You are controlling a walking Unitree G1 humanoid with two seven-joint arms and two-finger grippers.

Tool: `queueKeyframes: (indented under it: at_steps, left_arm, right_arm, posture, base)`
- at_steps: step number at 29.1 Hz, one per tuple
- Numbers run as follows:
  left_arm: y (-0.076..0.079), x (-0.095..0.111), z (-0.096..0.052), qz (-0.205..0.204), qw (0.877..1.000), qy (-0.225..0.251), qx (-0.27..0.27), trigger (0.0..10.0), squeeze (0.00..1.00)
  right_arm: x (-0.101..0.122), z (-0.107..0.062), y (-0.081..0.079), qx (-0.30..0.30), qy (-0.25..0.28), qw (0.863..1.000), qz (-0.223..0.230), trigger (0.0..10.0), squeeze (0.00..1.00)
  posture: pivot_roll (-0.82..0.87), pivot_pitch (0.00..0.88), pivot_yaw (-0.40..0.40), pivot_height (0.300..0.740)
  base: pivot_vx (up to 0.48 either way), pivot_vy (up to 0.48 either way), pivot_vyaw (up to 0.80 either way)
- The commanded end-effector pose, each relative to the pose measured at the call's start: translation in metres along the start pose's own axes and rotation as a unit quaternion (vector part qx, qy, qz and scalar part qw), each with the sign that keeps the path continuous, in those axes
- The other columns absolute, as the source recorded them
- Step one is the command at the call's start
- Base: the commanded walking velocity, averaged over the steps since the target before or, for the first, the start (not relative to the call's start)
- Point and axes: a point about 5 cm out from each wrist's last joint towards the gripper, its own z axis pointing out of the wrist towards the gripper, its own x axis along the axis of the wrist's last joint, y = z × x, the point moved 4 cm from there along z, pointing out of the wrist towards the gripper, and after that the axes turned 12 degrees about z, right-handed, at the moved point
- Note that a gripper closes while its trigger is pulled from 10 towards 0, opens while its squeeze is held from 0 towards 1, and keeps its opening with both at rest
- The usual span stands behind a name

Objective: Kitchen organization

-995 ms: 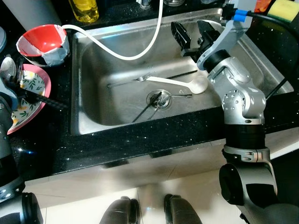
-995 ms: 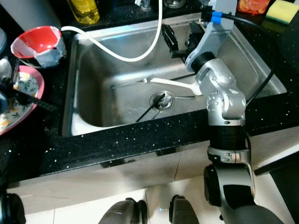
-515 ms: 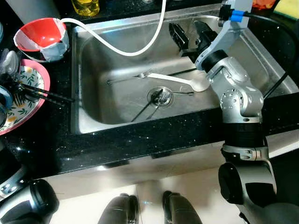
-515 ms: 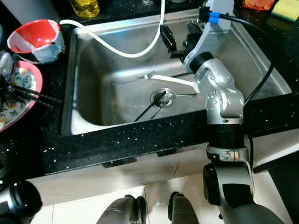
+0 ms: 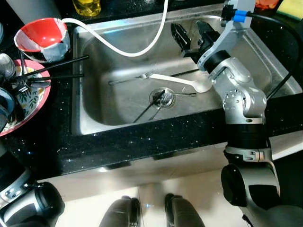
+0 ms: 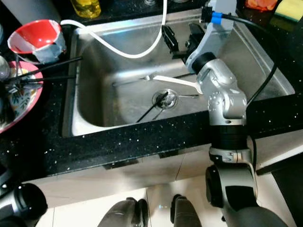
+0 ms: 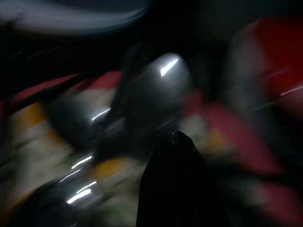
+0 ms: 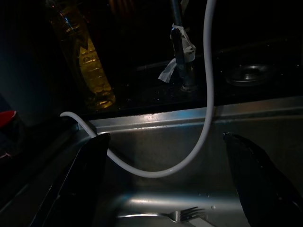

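Note:
My right gripper (image 5: pixel 193 35) hangs open and holds nothing, over the back right of the steel sink (image 5: pixel 77 101). In the basin lie a white ladle (image 5: pixel 182 82), a fork (image 5: pixel 128 81) and dark chopsticks across the drain (image 5: pixel 158 98). At the far left my left gripper (image 5: pixel 19 83) is over the pink plate (image 5: pixel 28 111), where two black chopsticks (image 5: pixel 57 66) lie and stretch out towards the sink's left rim. The left wrist view is blurred and shows a metal spoon (image 7: pixel 156 90). The right wrist view shows my open fingers (image 8: pixel 85 179) and the fork (image 8: pixel 180 215).
A red bowl (image 5: pixel 41 34) stands behind the plate. A white hose (image 5: pixel 137 52) loops across the sink's back. A yellow bottle (image 5: pixel 87 5) and the tap (image 8: pixel 182 52) stand on the black counter behind, with a sponge (image 5: pixel 289 7) at the back right.
The black chopsticks at the left have swung from pointing towards the counter's front to pointing back towards the sink rim and red bowl. The right gripper has stayed put.

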Motion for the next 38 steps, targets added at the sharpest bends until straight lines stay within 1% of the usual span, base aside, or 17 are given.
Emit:
queueKeyframes:
  at_steps: [1, 4, 6, 8, 9, 11, 13, 14, 15, 16, 19, 29, 30, 33, 34, 35, 38]
  left_arm:
    - [0.022, 0.024, -0.004, -0.013, 0.996, 0.064, -0.061, 10.0, 0.00]
    - [0.053, 0.033, -0.008, -0.005, 0.988, 0.090, -0.126, 10.0, 0.00]
    - [0.069, 0.024, -0.009, -0.005, 0.985, 0.075, -0.156, 10.0, 0.00]
    - [0.100, 0.007, -0.010, 0.028, 0.977, 0.051, -0.205, 10.0, 0.00]
    - [0.100, 0.007, -0.010, 0.028, 0.977, 0.051, -0.205, 10.0, 0.00]
    - [0.115, -0.007, -0.009, 0.058, 0.974, 0.032, -0.215, 10.0, 0.00]
    - [0.100, -0.015, 0.001, 0.077, 0.985, 0.011, -0.153, 10.0, 0.00]
    - [0.084, -0.018, 0.006, 0.082, 0.991, -0.006, -0.107, 10.0, 0.25]
    - [0.084, -0.018, 0.006, 0.082, 0.991, -0.006, -0.107, 10.0, 0.25]
    - [0.063, -0.019, 0.010, 0.113, 0.992, -0.011, -0.055, 10.0, 1.00]
    - [0.025, -0.012, 0.012, 0.138, 0.990, -0.008, 0.033, 10.0, 1.00]
    - [-0.009, -0.012, 0.013, 0.089, 0.991, -0.022, 0.099, 10.0, 1.00]
    - [-0.012, -0.015, 0.012, 0.078, 0.991, -0.027, 0.103, 10.0, 0.05]
    - [-0.012, -0.015, 0.012, 0.075, 0.991, -0.029, 0.103, 10.0, 0.05]
    - [-0.014, -0.020, 0.010, 0.048, 0.992, -0.038, 0.106, 10.0, 0.00]
    - [-0.014, -0.020, 0.010, 0.048, 0.992, -0.038, 0.106, 10.0, 0.00]
    - [-0.014, -0.038, 0.009, -0.010, 0.992, -0.078, 0.095, 10.0, 0.00]
  right_arm:
    - [-0.002, 0.002, -0.006, 0.008, 0.003, 1.000, 0.002, 10.0, 0.00]
    - [-0.001, 0.001, -0.004, 0.004, 0.008, 1.000, 0.002, 10.0, 0.00]
    - [0.000, 0.001, -0.003, 0.001, 0.011, 1.000, 0.002, 10.0, 0.00]
    - [0.003, 0.000, 0.000, -0.006, 0.018, 1.000, 0.001, 10.0, 0.00]
    - [0.003, 0.000, 0.000, -0.006, 0.018, 1.000, 0.001, 10.0, 0.00]
    - [0.006, -0.002, 0.002, -0.012, 0.024, 1.000, -0.001, 10.0, 0.00]
    - [0.008, -0.004, 0.004, -0.016, 0.028, 0.999, -0.004, 10.0, 0.00]
    - [0.009, -0.006, 0.005, -0.018, 0.029, 0.999, -0.005, 10.0, 0.00]
    - [0.009, -0.006, 0.005, -0.018, 0.029, 0.999, -0.005, 10.0, 0.00]
    - [0.009, -0.008, 0.008, -0.022, 0.030, 0.999, -0.008, 10.0, 0.00]
    - [0.007, -0.012, 0.013, -0.031, 0.029, 0.999, -0.008, 10.0, 0.00]
    - [-0.001, -0.006, 0.006, -0.019, 0.021, 1.000, 0.008, 10.0, 0.00]
    - [-0.001, -0.006, 0.005, -0.017, 0.021, 1.000, 0.010, 10.0, 0.00]
    - [-0.001, -0.006, 0.005, -0.017, 0.020, 1.000, 0.010, 10.0, 0.00]
    - [-0.002, -0.006, 0.006, -0.018, 0.018, 1.000, 0.011, 10.0, 0.00]
    - [-0.002, -0.006, 0.006, -0.018, 0.018, 1.000, 0.011, 10.0, 0.00]
    - [-0.003, -0.007, 0.007, -0.019, 0.015, 1.000, 0.013, 10.0, 0.00]
  posture:
    - [0.12, 0.219, 0.087, 0.740]
    - [0.12, 0.201, 0.089, 0.740]
    - [0.11, 0.191, 0.089, 0.740]
    - [0.10, 0.175, 0.098, 0.740]
    - [0.10, 0.175, 0.098, 0.740]
    - [0.09, 0.168, 0.108, 0.740]
    - [0.08, 0.161, 0.113, 0.740]
    - [0.08, 0.156, 0.118, 0.740]
    - [0.08, 0.156, 0.118, 0.740]
    - [0.09, 0.148, 0.117, 0.740]
    - [0.10, 0.145, 0.110, 0.740]
    - [0.11, 0.155, 0.094, 0.740]
    - [0.11, 0.156, 0.093, 0.740]
    - [0.11, 0.156, 0.093, 0.740]
    - [0.11, 0.160, 0.091, 0.740]
    - [0.11, 0.160, 0.091, 0.740]
    - [0.12, 0.163, 0.086, 0.740]
  base:
    - [0.000, 0.000, 0.00]
    - [0.000, 0.000, 0.00]
    - [0.000, 0.000, 0.00]
    - [0.000, 0.000, 0.00]
    - [0.000, 0.000, 0.00]
    - [0.000, 0.000, 0.00]
    - [0.000, 0.000, 0.00]
    - [0.000, 0.000, 0.00]
    - [0.000, 0.000, 0.00]
    - [0.000, 0.000, 0.00]
    - [0.000, 0.000, 0.00]
    - [0.000, 0.000, 0.00]
    - [0.000, 0.000, 0.00]
    - [0.000, 0.000, 0.00]
    - [0.000, 0.000, 0.00]
    - [0.000, 0.000, 0.00]
    - [0.000, 0.000, 0.00]
